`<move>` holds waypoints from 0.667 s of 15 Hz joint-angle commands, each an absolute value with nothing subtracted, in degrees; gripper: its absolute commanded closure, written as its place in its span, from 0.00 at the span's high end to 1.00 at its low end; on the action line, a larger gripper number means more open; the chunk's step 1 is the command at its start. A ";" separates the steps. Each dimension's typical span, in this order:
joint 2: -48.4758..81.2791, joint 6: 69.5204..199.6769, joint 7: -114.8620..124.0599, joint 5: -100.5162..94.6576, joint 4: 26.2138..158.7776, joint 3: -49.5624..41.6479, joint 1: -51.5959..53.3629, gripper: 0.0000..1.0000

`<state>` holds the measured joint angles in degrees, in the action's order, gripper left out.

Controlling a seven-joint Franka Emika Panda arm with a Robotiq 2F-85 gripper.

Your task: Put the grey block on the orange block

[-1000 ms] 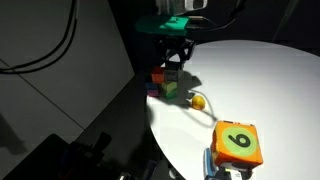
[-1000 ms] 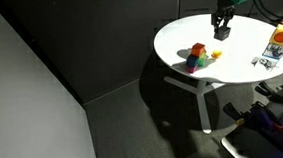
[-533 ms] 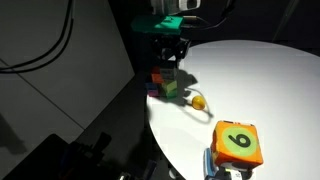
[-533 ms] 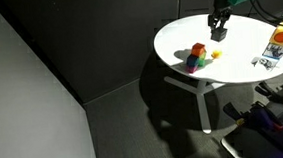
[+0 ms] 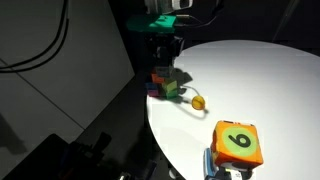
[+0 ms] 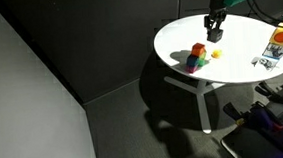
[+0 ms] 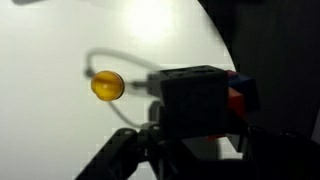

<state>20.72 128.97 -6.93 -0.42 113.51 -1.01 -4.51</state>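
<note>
The pincer (image 5: 167, 57) is closed on the grey block (image 7: 195, 99) and holds it clear of the white surface (image 5: 262, 80). It hangs close over the small cluster where the orange block (image 7: 239, 98) sits.

The grey block looks like a small rigid cube with matte faces. I judge it light, stiff, unlikely to slip and not fragile. Two opposite flat sides are the right place to hold it, as it seems to be held now, leaving the bottom face free to land flat. The landing spot is no bigger than the cube, so an off-centre release could tip it off.

The wrist view gives what the others cannot: the grey cube fills the middle of the frame, and a strip of orange shows past its right edge. That suggests the two are not yet squarely lined up. A yellow ball (image 7: 107, 85) lies apart to the left.

In one exterior view the held cube is lost against the dark fingers; in the other it shows plainly. They do show the layout: the orange block (image 5: 160, 75) touches a green cube (image 5: 171, 91), the ball (image 5: 198, 101) is just beside them, and a big die (image 5: 238, 143) stands well apart near the rim. They also show the height of the pincer (image 6: 214, 30) above the cluster, which the wrist view does not
</note>
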 commanded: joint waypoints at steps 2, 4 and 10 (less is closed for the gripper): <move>21.69 129.26 -7.29 -0.57 112.24 -0.66 -3.45 0.34; 22.03 129.52 -7.33 -0.56 112.08 -0.41 -2.98 0.34; 23.35 131.07 -7.25 -0.59 111.09 0.42 -1.82 0.34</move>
<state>22.16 130.75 -6.93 -0.42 113.11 0.07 -2.13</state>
